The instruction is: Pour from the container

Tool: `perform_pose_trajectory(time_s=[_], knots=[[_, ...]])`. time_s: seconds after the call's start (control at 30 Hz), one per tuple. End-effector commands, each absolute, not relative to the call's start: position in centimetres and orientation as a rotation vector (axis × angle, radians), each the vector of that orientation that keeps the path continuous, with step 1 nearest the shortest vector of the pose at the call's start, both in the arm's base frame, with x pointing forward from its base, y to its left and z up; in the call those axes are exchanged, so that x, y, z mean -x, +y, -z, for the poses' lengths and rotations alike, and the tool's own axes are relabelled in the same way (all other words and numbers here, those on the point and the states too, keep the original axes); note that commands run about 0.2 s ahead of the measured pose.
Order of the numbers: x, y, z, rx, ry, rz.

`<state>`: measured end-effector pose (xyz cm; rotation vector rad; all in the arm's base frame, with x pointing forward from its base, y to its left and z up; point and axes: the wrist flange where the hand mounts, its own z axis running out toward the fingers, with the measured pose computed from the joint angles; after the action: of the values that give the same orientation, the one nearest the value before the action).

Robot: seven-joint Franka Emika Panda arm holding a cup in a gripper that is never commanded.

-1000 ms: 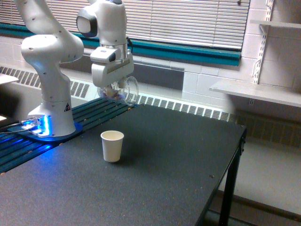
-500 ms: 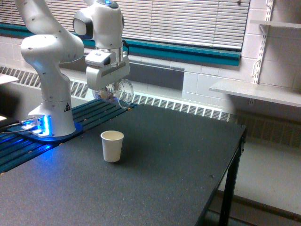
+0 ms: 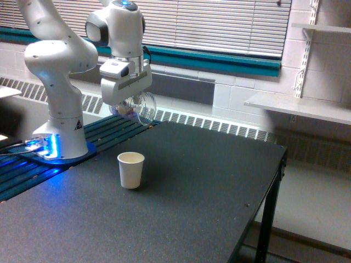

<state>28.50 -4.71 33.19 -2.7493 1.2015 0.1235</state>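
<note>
White arm of glossy rounded shells, fat at the joints, with darker grey bands at the seams. Round grey cap on the side of the upper joint; small blue light on top of it. Boxy white gripper body below, with a dark slot on its face. Black cable down the wrist's side. Flared cylindrical base, marked with a small black-and-yellow triangle sticker. Glowing blue at the foot, on a dark plate. Dark cables off toward the exterior view's left.
</note>
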Motion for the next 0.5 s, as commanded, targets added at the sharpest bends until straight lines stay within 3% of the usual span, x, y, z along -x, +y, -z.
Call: perform_pose_trajectory(time_s=[0.03,0.5], knots=[[-27.4,-4.7,-31.6,2.749,1.206,-0.192],[-26.9,-6.4,-31.6,2.732,1.258,-0.2]])
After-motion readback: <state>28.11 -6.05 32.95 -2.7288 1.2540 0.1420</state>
